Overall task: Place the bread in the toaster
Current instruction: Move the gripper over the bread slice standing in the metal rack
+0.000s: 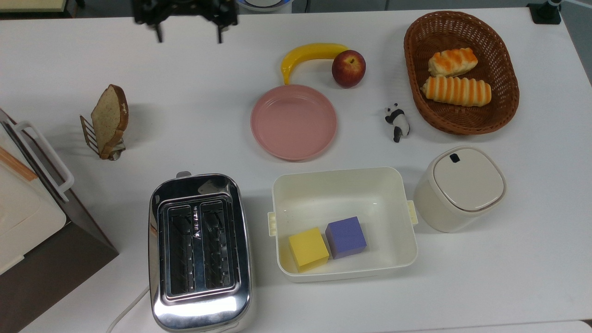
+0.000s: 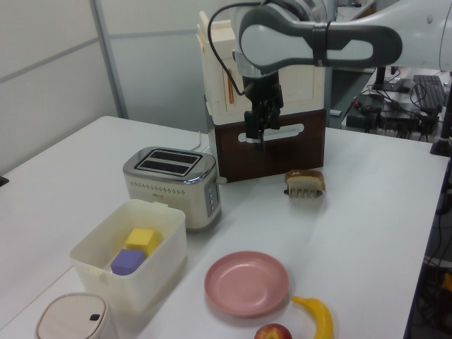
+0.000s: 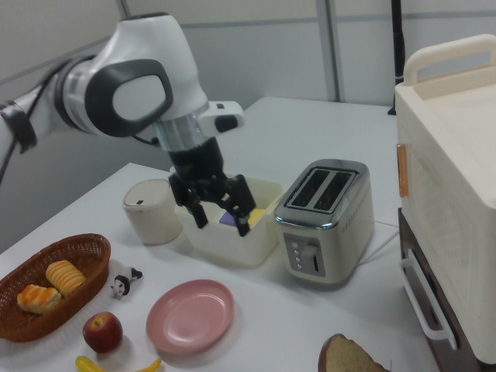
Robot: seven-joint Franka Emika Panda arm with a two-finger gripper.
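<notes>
The bread (image 1: 110, 119) is a tan speckled slice with a dark crust, standing upright in a small wire rack (image 1: 95, 138) at the top view's left. It shows too in the left view (image 2: 305, 176) and at the right view's bottom edge (image 3: 353, 357). The chrome two-slot toaster (image 1: 199, 252) stands at the front with both slots empty, also seen as the toaster (image 2: 173, 182) and toaster (image 3: 325, 217). My gripper (image 1: 189, 36) hangs open and empty above the table's far edge, behind and to the right of the bread in the top view; gripper (image 2: 258, 134), gripper (image 3: 219, 221).
A pink plate (image 1: 293, 121), banana (image 1: 310, 54) and apple (image 1: 348, 68) lie mid-table. A wicker basket (image 1: 504, 69) holds two striped rolls. A panda figure (image 1: 397, 122), a white bin (image 1: 344, 182) with two cubes, a lidded canister (image 1: 462, 187) and a brown-and-cream box (image 1: 32, 222) stand around.
</notes>
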